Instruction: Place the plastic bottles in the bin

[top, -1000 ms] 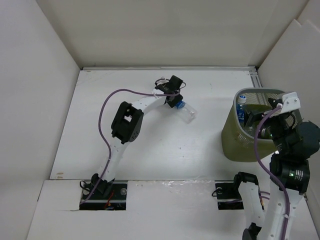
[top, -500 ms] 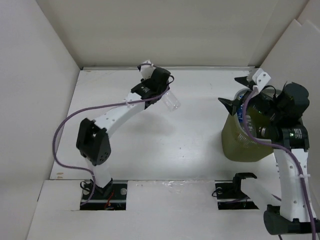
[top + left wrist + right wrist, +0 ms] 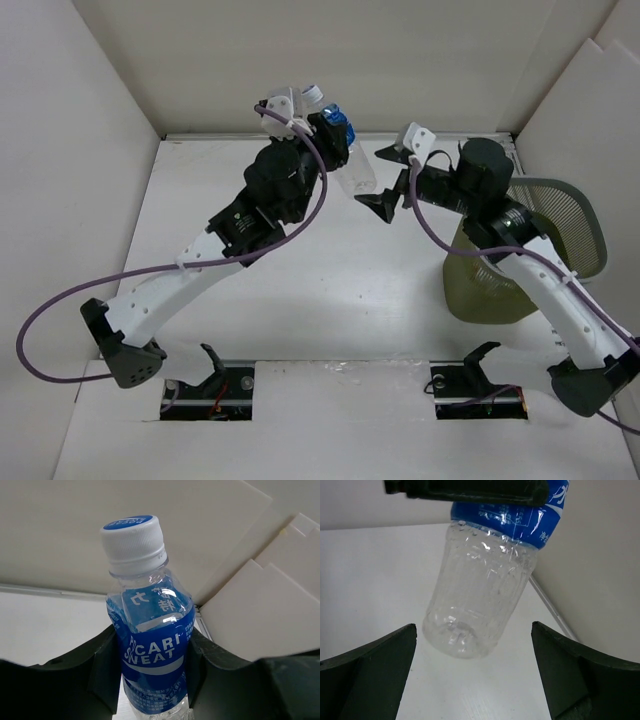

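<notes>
Blue-labelled and clear, a Pocari Sweat bottle (image 3: 352,172) hangs over the far part of the table (image 3: 330,290) in the overhead view, clamped by the left gripper (image 3: 335,135). The right gripper (image 3: 386,180) gapes just beside its base, and the olive bin (image 3: 480,290) stands well apart at the right.

Left wrist view: black fingers (image 3: 102,665) press both sides of the label, with the white cap at top.

Right wrist view: wide-spread fingers (image 3: 372,665) flank the bottle's clear base without touching.

Bright diffuse light, faint soft shadows, glints on the bottle (image 3: 476,596) (wrist views), overhead slightly soft
</notes>
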You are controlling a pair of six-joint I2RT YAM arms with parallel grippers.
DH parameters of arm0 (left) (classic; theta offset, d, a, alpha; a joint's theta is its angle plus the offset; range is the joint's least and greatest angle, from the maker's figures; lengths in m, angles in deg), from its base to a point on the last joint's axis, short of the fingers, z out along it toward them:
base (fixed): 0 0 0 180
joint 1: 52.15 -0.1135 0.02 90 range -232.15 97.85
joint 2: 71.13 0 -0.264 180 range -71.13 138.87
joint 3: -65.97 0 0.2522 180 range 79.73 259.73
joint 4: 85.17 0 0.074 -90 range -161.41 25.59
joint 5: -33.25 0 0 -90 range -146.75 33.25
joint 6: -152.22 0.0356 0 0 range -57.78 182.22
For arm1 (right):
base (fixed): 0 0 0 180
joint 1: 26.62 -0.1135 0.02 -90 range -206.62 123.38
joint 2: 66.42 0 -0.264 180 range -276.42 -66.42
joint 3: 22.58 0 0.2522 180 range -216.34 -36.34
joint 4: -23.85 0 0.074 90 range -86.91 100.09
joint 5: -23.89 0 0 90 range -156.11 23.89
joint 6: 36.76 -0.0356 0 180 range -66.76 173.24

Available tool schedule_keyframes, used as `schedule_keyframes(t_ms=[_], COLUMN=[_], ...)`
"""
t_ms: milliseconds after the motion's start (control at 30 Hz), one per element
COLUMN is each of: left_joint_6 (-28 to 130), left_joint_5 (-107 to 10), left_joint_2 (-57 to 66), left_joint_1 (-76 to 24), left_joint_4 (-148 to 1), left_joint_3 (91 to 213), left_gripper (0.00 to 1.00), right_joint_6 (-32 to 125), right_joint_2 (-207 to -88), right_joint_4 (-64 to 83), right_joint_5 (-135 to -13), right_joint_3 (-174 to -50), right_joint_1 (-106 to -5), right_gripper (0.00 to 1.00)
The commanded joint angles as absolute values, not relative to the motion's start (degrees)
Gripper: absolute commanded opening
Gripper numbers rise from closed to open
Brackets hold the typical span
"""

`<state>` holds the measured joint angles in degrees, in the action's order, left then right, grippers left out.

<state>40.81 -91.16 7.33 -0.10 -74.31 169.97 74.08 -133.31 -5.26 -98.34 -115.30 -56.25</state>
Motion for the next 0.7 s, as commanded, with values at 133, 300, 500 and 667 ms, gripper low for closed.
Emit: schedule_keyframes(t_ms=[133,300,500,667], left_joint_6=[48.0,45.4,43.9,43.9], left_joint_5=[-84.8,-78.3,-76.6,-77.4], left_joint_2=[-0.1,-5.1,-10.6,-11.6], left_joint_1=[3.1,3.1,3.7,3.7], left_joint_4=[-87.0,-93.3,-98.4,-97.2], left_joint_3=[162.3,154.9,149.4,150.3], left_gripper=[0.00,0.00,0.00,0.32], right_joint_6=[66.7,65.6,62.7,60.7], right_joint_2=[-135.0,-138.8,-142.1,-142.7], right_joint_4=[8.0,8.5,10.7,14.0], right_joint_5=[-87.9,-84.4,-85.1,-86.2], right_joint_3=[-115.4,-116.7,-116.0,-114.6], right_joint_1=[-62.5,-66.1,-66.6,-66.6], right_gripper=[1.00,1.00,0.90,0.00])
